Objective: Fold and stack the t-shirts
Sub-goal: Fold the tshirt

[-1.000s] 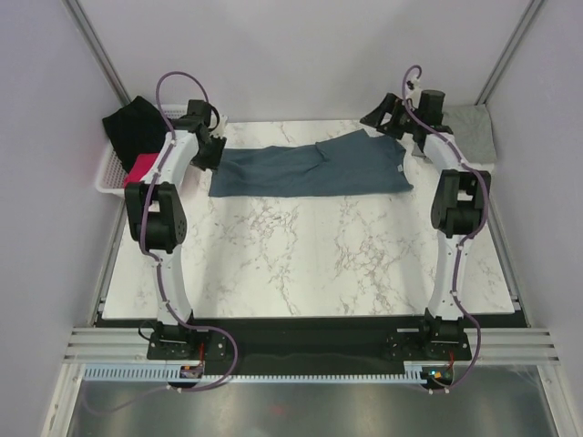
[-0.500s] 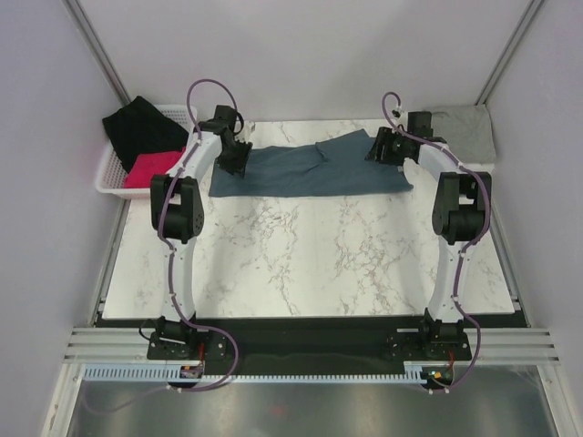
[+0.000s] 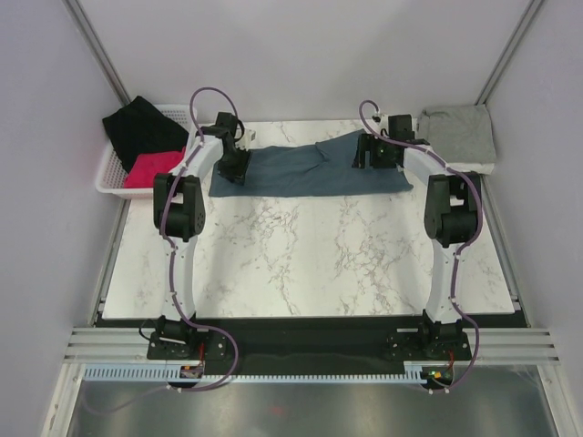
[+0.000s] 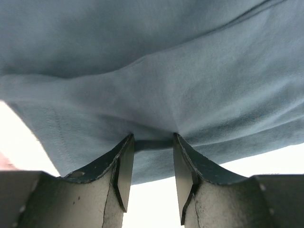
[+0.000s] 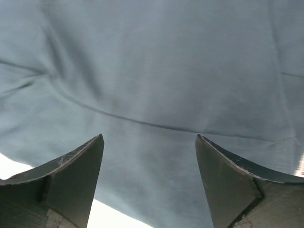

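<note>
At 6 o'clock, alu rail [image 3: 301, 360] w/ both arm bases bolted on, black strip between. Beyond, white marble-look table [image 3: 301, 255], grey veins, bare across near and mid part. Arms reaching up both flanks toward 12, purple cables looped over wrists. Left gripper [image 4: 152, 138] down at 11 o'clock on left end of slate-blue tee [image 3: 310, 173]: jaws partway apart, tips against cloth near its edge, cloth puckered between them; real pinch or just contact, can't tell. Right gripper [image 5: 149, 137] at 1 o'clock over right end of same tee: jaws spread wide, nothing between, cloth w/ a few creases below. Blue tee lying across far part of table, long side running 9 to 3, a fold ridge near its middle, wrinkled. No writing legible anywhere. At 10 o'clock, on table's far left corner, jutting past left edge, white slotted basket [image 3: 107, 177] w/ red cloth [image 3: 146, 170] inside and black cloth [image 3: 141, 127] heaped over its far rim. At 1–2 o'clock, far right corner, grey tee [image 3: 460, 132], apart from blue one. Pale plain walls [image 3: 291, 55] all round, alu posts [image 3: 96, 50] slanting up at both far corners.
</note>
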